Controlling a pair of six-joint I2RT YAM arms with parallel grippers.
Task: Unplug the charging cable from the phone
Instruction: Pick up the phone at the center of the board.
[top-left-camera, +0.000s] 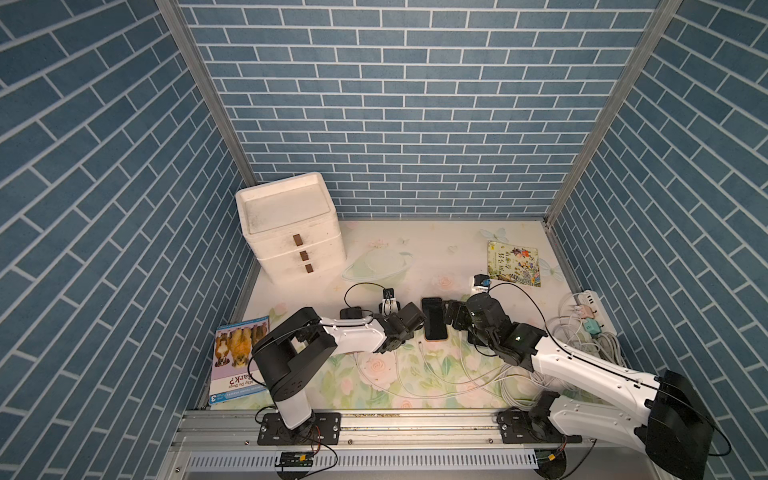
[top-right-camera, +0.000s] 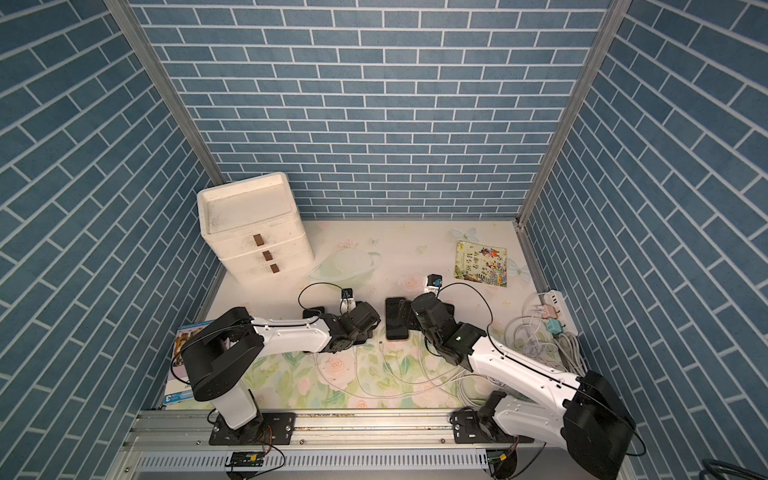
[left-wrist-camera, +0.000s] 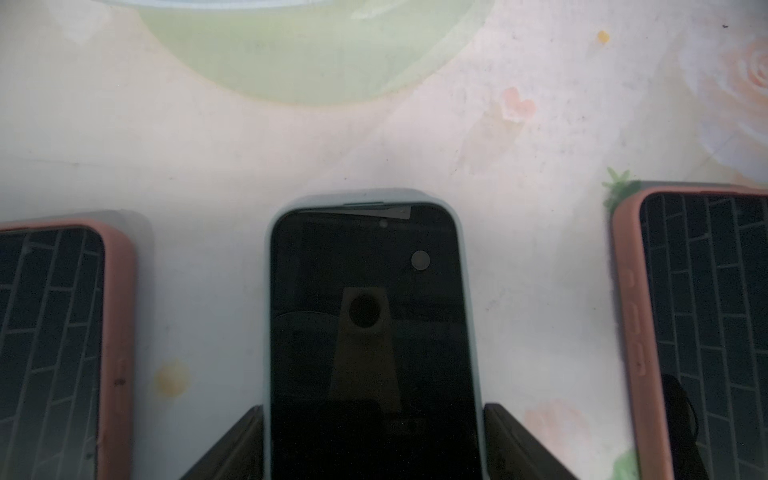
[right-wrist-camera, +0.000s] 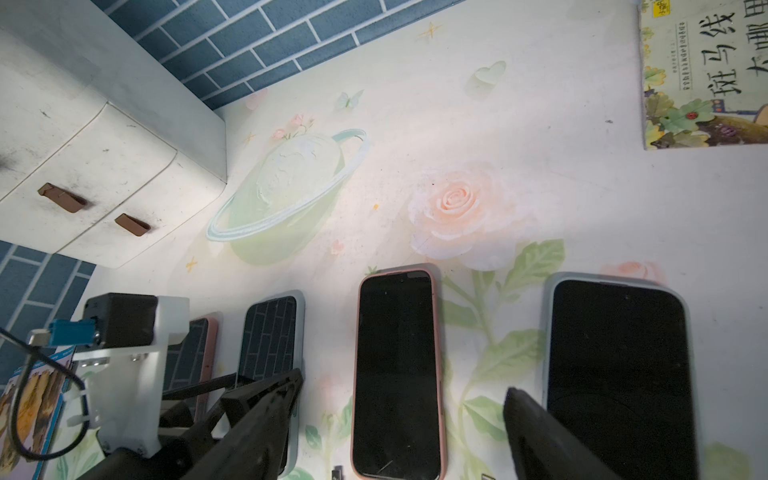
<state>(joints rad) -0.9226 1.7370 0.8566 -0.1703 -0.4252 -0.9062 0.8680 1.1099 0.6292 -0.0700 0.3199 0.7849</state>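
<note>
left gripper (left-wrist-camera: 374, 440) wide, straddling blue-case phone (left-wrist-camera: 370, 324) mid-table, right gripper (right-wrist-camera: 399, 424) wide over pink-case phone (right-wrist-camera: 397, 374); one cable end (top-left-camera: 420, 343) lies loose, other plugs hidden, progress unclear.

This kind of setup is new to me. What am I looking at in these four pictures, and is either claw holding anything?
Two white-and-black robot arms stand at the edge of a flower-patterned table inside blue brick-print walls. Two pictures look down from two overhead cameras. The other two come from cameras on the arms' wrists.

Four dark-screened phones lie in a row. Also there are white cables, a white three-drawer box, a dog picture book and a colourful picture book.

The left gripper straddles the pale-blue-cased phone, though whether it squeezes is unclear. The right gripper is open around the middle pink-cased phone, holding nothing.
</note>
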